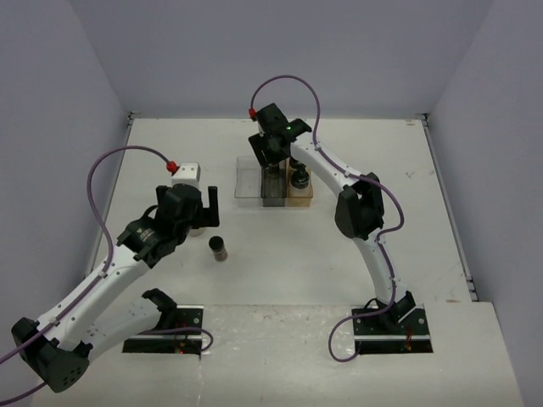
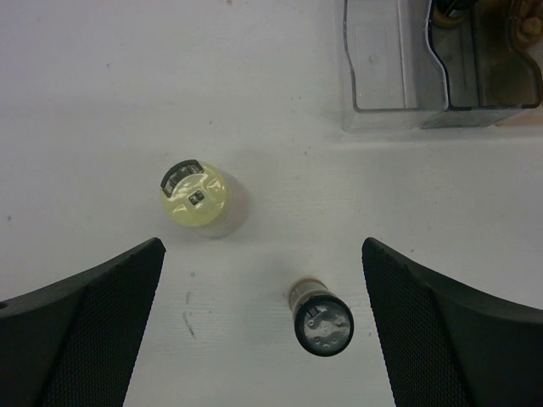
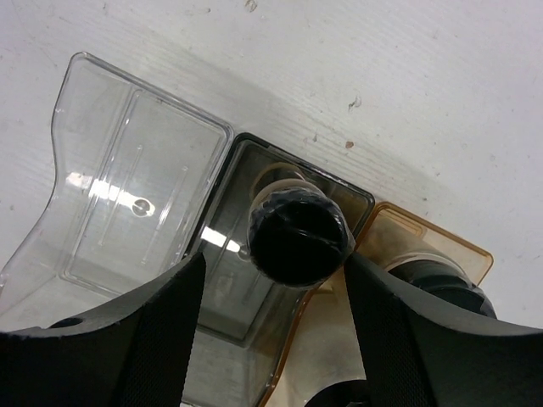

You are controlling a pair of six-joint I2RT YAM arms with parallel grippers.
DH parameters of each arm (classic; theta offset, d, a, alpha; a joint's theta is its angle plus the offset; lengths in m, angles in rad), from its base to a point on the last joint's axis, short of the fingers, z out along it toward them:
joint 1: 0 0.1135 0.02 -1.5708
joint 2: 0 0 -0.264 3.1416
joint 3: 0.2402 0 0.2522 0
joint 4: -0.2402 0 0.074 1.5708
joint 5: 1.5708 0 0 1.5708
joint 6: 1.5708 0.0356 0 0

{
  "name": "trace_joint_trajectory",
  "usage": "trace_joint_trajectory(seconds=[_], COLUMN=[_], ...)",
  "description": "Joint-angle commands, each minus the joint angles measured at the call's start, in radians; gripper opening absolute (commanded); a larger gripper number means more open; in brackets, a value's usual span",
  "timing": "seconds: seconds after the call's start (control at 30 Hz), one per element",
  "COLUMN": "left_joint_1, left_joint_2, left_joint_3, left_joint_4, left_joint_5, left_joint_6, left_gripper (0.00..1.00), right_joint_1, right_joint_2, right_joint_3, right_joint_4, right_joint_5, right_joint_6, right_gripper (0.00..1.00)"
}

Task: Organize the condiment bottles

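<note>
My left gripper (image 1: 198,206) is open above the table. In the left wrist view (image 2: 263,254) a yellow-green-capped bottle (image 2: 195,195) and a black-capped bottle (image 2: 322,326) stand on the table below its spread fingers, neither touched. The black-capped one also shows in the top view (image 1: 219,248). My right gripper (image 1: 273,159) hovers over the three-part tray (image 1: 248,183). Its jaws (image 3: 273,263) are open around a black-capped bottle (image 3: 297,233) standing in the grey middle compartment. The tan compartment holds another black-capped bottle (image 3: 441,284), also in the top view (image 1: 299,178).
The tray's clear left compartment (image 3: 136,195) has nothing in it; its corner shows in the left wrist view (image 2: 382,110). Walls enclose the table at the back and both sides.
</note>
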Motion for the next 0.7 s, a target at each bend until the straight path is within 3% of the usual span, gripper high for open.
trace_joint_trajectory(seconds=[0.0, 0.13, 0.33, 0.53, 0.67], left_joint_1=[-0.003, -0.008, -0.064, -0.155, -0.166], left_joint_2=[0.014, 0.017, 0.145, 0.249, 0.281], left_joint_3=[-0.005, 0.027, 0.069, 0.050, 0.035], left_joint_4=[0.042, 0.014, -0.076, -0.127, -0.136], left_joint_5=[0.052, 0.130, 0.213, 0.123, 0.092], left_joint_6=[0.039, 0.037, -0.001, -0.133, -0.212], left_gripper=[1.00, 1.00, 1.00, 1.00, 0.98], right_joint_1=[-0.009, -0.006, 0.014, 0.043, 0.058], right_joint_2=[-0.045, -0.083, -0.298, -0.540, -0.753], right_joint_3=[0.011, 0.029, 0.014, -0.135, -0.465], right_joint_4=[0.018, -0.014, -0.067, -0.097, -0.033], right_joint_5=[0.012, 0.011, -0.012, 0.006, 0.000], right_joint_6=[-0.030, -0.028, -0.028, 0.007, 0.076], right_gripper=[0.69, 0.69, 0.72, 0.76, 0.79])
